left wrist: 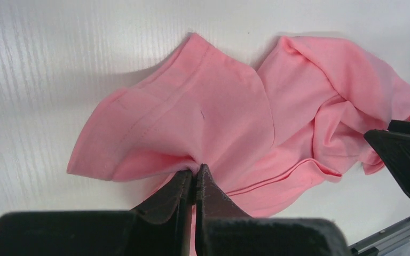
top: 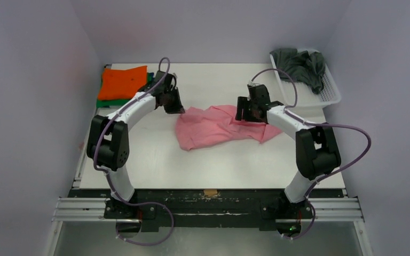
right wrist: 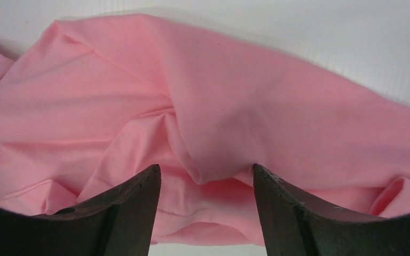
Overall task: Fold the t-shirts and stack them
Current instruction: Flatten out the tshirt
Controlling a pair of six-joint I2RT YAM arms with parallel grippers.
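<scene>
A crumpled salmon pink t-shirt (top: 219, 127) lies mid-table. It also shows in the left wrist view (left wrist: 219, 122) and the right wrist view (right wrist: 203, 101). My left gripper (top: 175, 109) is shut on a pinch of its left edge (left wrist: 195, 169). My right gripper (top: 245, 114) is open over the shirt's right part, with a fold of cloth between its jaws (right wrist: 206, 173). A folded orange t-shirt (top: 121, 82) lies on a green t-shirt (top: 107, 102) at the far left. A dark grey t-shirt (top: 301, 66) is heaped in the basket.
The white slotted basket (top: 328, 93) stands at the far right corner. The table's left edge runs close beside the orange and green stack. The right gripper's fingers (left wrist: 403, 152) show at the right of the left wrist view.
</scene>
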